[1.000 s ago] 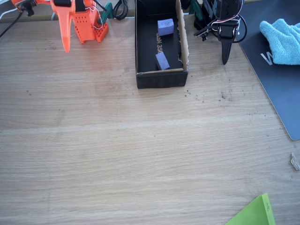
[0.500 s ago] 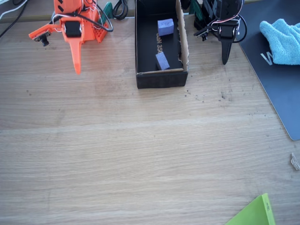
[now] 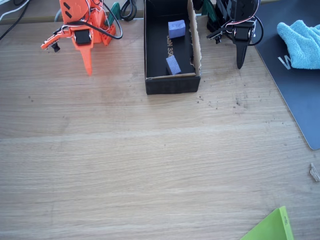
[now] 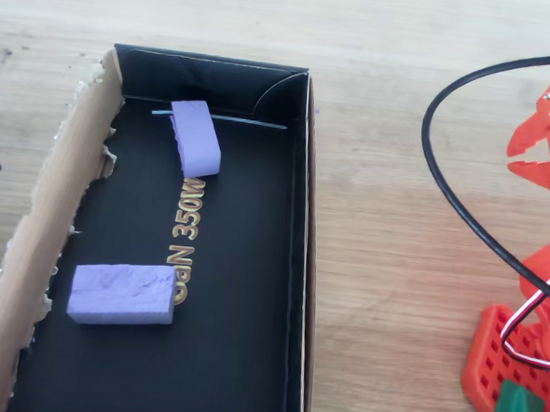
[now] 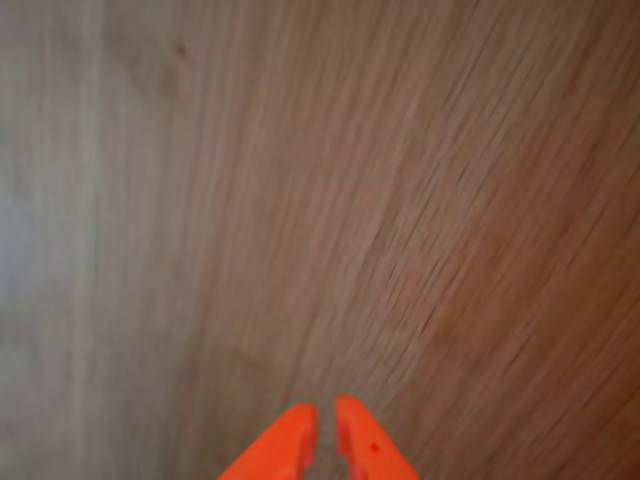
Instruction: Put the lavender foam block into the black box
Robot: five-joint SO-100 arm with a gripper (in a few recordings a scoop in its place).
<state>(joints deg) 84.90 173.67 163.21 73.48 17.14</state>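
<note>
On the wooden table, the black box sits near the far edge with two lavender foam blocks inside: the longer block lies near the front wall and a squarer block lies farther back, the two well apart. The orange arm's end effector points down at the table left of the box, its fingers together and empty. A black arm stands right of the box, beside a dark mat carrying a blue cloth, and a green sheet corner shows at the bottom right.
</note>
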